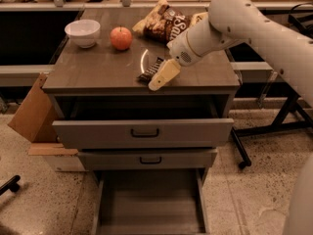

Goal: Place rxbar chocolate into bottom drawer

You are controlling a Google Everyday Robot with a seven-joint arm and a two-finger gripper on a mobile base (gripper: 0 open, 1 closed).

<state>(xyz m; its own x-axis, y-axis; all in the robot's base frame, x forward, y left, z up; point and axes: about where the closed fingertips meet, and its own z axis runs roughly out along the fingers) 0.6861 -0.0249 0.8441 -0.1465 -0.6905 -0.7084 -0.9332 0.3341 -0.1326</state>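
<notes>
Pincer [164, 76] at bar [149, 69], front of tabletop [98, 67].
Bar lies flat, long axis slanting near-left to far-right. Pincer is just right of it, overlapping its right edge; its spread cannot be told. Bottom drawer [146, 202] stands pulled out, well below.

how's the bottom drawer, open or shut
Open: bottom drawer pulled out, floor showing. Gripper sits at the rxbar chocolate on the cabinet top.
</notes>
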